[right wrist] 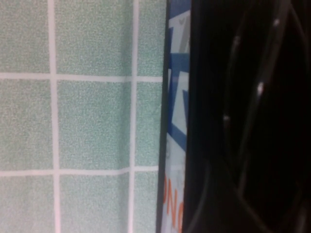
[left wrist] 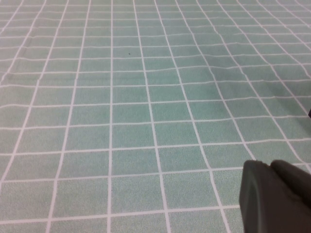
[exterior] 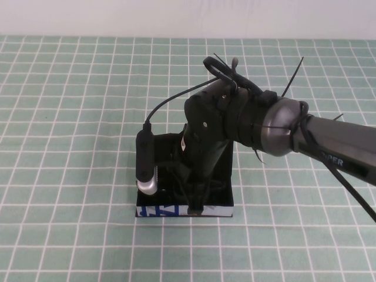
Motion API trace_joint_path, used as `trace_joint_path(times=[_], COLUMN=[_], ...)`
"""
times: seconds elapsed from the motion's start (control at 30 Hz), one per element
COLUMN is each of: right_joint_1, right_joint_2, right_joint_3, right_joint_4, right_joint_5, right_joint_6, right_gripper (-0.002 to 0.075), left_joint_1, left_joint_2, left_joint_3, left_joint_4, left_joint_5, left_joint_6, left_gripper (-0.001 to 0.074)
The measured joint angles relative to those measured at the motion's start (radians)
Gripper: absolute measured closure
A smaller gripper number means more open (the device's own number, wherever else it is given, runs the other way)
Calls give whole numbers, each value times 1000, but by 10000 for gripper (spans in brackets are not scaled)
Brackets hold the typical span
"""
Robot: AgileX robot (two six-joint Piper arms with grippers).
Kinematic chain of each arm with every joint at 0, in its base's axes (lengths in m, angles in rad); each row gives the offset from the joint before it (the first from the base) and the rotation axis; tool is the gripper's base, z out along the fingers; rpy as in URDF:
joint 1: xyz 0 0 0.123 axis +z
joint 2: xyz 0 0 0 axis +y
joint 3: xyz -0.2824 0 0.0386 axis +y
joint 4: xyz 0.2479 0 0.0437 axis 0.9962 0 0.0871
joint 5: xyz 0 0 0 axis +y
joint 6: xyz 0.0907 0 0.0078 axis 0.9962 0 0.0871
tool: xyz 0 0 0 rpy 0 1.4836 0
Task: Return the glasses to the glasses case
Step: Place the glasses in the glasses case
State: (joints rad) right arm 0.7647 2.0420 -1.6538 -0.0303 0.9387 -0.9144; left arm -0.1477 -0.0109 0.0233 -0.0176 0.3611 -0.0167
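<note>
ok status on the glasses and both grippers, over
Right gripper down inside glasses case. Glasses in case. Left gripper over bare tablecloth.

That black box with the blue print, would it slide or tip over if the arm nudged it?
The glasses case looks low and flat-bottomed, so tipping seems unlikely. It appears thin-walled and probably light, so a nudge might slide it across the checked tablecloth. The right pincer is reaching down into it; the left pincer sits over bare cloth elsewhere.
</note>
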Motion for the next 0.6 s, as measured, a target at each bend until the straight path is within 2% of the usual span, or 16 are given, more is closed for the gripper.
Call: trace_joint_path(times=[0.13,0.23,0.6], right_joint_1=[0,0,0], right_joint_2=[0,0,-23], right_joint_3=[0,0,0], right_joint_4=[0,0,-2], right_joint_5=[-2,-4,-21], right_joint_6=[0,0,0], right_gripper=[349,319,306], left_joint_1=[0,0,0], left_joint_2=[0,0,0], left_joint_3=[0,0,0], left_joint_4=[0,0,0], left_joint_5=[0,0,0], left_joint_6=[0,0,0], left_gripper=[737,737,737])
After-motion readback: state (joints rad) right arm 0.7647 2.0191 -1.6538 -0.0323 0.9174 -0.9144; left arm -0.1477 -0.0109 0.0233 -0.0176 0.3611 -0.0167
